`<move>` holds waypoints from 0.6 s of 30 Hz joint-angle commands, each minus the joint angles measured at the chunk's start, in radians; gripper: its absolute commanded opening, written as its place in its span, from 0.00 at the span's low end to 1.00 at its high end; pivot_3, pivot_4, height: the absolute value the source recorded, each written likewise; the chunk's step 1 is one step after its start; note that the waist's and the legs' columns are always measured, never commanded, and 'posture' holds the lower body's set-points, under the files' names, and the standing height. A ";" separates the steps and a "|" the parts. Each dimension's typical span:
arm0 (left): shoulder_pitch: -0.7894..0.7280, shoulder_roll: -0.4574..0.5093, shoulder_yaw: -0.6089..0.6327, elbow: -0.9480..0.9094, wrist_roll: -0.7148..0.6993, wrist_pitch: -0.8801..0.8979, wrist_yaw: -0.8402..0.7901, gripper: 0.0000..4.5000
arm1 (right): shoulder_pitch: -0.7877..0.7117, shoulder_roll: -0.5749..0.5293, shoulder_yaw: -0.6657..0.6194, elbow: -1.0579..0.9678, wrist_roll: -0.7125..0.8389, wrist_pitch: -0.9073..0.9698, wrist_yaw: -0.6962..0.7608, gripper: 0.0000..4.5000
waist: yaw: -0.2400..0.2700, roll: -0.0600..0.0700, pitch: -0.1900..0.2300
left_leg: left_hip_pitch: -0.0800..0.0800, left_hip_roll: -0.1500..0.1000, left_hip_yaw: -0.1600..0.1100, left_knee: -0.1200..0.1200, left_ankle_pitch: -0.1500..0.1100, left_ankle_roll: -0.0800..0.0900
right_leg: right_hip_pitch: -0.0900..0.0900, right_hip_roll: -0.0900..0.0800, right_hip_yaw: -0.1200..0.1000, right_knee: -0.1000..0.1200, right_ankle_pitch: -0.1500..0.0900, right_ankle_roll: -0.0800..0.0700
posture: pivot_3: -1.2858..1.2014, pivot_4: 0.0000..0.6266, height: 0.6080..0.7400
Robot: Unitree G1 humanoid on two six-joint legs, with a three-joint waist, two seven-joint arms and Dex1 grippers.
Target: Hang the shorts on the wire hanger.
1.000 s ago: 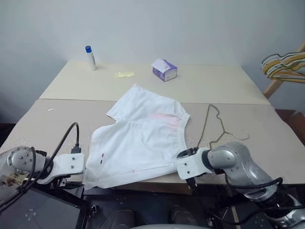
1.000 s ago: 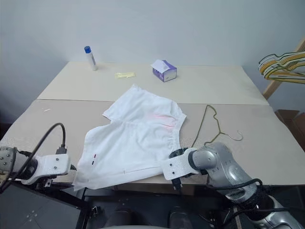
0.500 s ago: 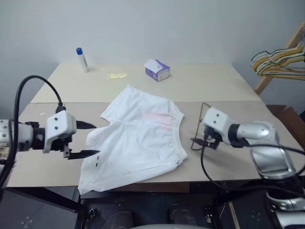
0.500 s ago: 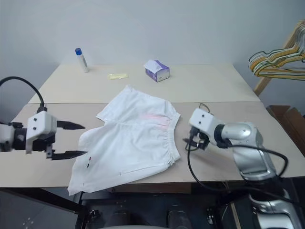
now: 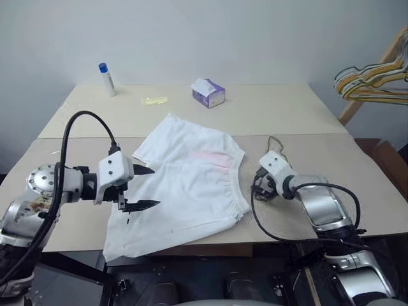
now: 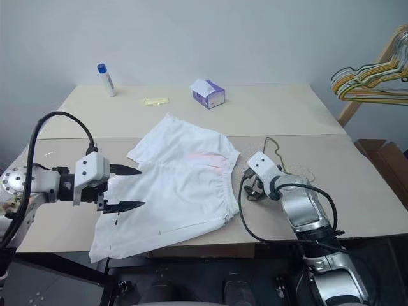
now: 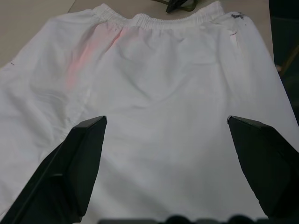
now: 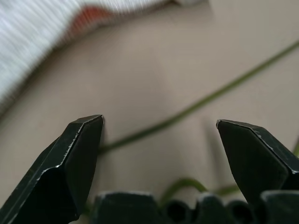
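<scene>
**Both arms lined up, nothing grabbed yet**

Biggest thing first: the table [image 5: 331,166], a pale two-part top across the middle of the head views. Spread flat over its centre are the shorts [image 5: 185,185], waistband toward the right, one leg running to the lower left edge of the table.

The left gripper [image 5: 141,187] hovers at centre-left, fingers spread wide and holding nothing, right over that leg; its wrist view looks straight down the fabric between both fingers.

The right gripper [image 8: 159,135] sits right of centre, just off the waistband, jaws wide apart and empty too, with the wire hanger [image 8: 219,91] running across the tabletop between its fingertips. In the head views most of the hanger is hidden behind that hand.

Small stuff along the back: tissue box [image 5: 208,93], bottle [image 5: 106,78], and a bunch of hangers [image 5: 370,80] at upper right.

My read: this is the approach step. Next probably means lowering the right hand onto the thin wire and pinching it cleanly, which looks fiddly flat on the table.
</scene>
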 commanded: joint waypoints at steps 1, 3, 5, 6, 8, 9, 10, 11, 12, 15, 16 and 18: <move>-0.029 0.001 0.000 -0.002 0.015 -0.026 0.009 1.00 | 0.047 -0.086 -0.017 -0.056 -0.010 0.023 0.011 1.00 | 0.000 0.000 0.000 | 0.000 0.000 0.000 0.000 0.000 0.000 | 0.000 0.000 0.000 0.000 0.000 0.000 | 0.51 0.00 1.00; -0.033 -0.001 -0.004 0.003 0.021 -0.031 0.011 1.00 | 0.076 -0.128 -0.046 -0.085 0.004 0.032 0.014 1.00 | -0.003 -0.001 -0.001 | 0.000 0.000 0.000 0.000 0.000 0.000 | 0.001 0.000 0.000 0.000 0.000 0.000 | 0.51 0.00 1.00; -0.035 -0.003 -0.004 0.007 0.021 -0.034 0.010 1.00 | 0.087 -0.139 -0.100 -0.114 0.045 0.040 0.024 1.00 | -0.004 -0.001 -0.001 | 0.001 0.000 0.000 0.000 0.000 0.000 | 0.001 0.000 0.000 0.000 0.000 0.000 | 0.51 0.00 1.00; -0.037 -0.008 -0.002 0.008 0.017 -0.037 0.009 1.00 | 0.077 -0.126 -0.139 -0.126 0.081 0.060 0.029 1.00 | -0.008 -0.001 -0.001 | 0.001 0.000 0.000 0.000 0.000 0.000 | 0.001 0.000 0.000 0.000 0.000 0.000 | 0.51 0.00 1.00; -0.045 -0.021 0.000 0.007 0.003 -0.036 0.009 1.00 | 0.040 -0.081 -0.210 -0.131 0.152 0.099 0.029 1.00 | -0.018 -0.001 -0.001 | 0.001 0.000 0.000 0.000 0.000 0.000 | 0.001 0.000 0.000 0.000 0.000 0.000 | 0.50 0.00 1.00; -0.052 -0.033 0.004 0.005 -0.011 -0.032 0.008 1.00 | 0.016 -0.054 -0.236 -0.123 0.184 0.119 0.027 1.00 | -0.026 -0.001 -0.001 | 0.001 0.000 0.000 0.000 0.000 0.000 | 0.001 0.000 0.001 0.000 0.000 0.000 | 0.50 0.00 1.00; -0.061 -0.044 0.008 0.003 -0.027 -0.024 0.008 1.00 | -0.002 -0.034 -0.249 -0.113 0.205 0.127 0.023 1.00 | -0.032 0.000 -0.001 | 0.001 0.000 0.000 0.000 0.000 0.000 | 0.001 0.001 0.001 0.001 0.000 0.000 | 0.50 0.00 1.00; -0.068 -0.056 0.012 0.002 -0.045 -0.019 0.006 1.00 | -0.018 -0.017 -0.256 -0.100 0.221 0.130 0.016 1.00 | -0.037 0.000 -0.001 | 0.001 0.000 0.000 0.000 0.000 0.000 | 0.001 0.001 0.001 0.001 0.000 0.000 | 0.50 0.00 1.00; -0.076 -0.069 0.016 -0.003 -0.062 -0.009 0.007 1.00 | -0.035 0.002 -0.266 -0.083 0.236 0.139 0.007 1.00 | -0.041 0.000 -0.001 | 0.001 0.000 0.000 0.000 0.000 0.000 | 0.001 0.001 0.001 0.001 0.001 0.000 | 0.50 0.00 1.00; -0.087 -0.107 0.019 -0.030 -0.103 0.002 0.016 1.00 | -0.070 0.024 -0.237 0.001 0.232 0.103 -0.026 1.00 | -0.043 0.000 -0.001 | 0.000 0.000 -0.001 0.000 0.000 0.000 | 0.001 0.000 0.001 0.000 0.001 0.001 | 0.50 0.00 1.00; -0.086 -0.116 0.018 -0.038 -0.111 0.001 0.018 1.00 | -0.084 0.033 -0.233 0.030 0.238 0.100 -0.034 1.00 | -0.043 0.000 -0.001 | 0.000 0.000 -0.001 0.000 0.000 0.000 | 0.001 0.000 0.001 -0.001 0.001 0.001 | 0.50 0.00 1.00; -0.077 -0.131 0.006 -0.057 -0.113 0.004 0.031 1.00 | -0.121 0.053 -0.200 0.121 0.231 0.088 -0.048 1.00 | -0.042 0.000 -0.001 | 0.000 0.000 -0.001 0.000 0.000 0.000 | 0.001 0.000 0.001 -0.001 0.001 0.001 | 0.50 0.00 1.00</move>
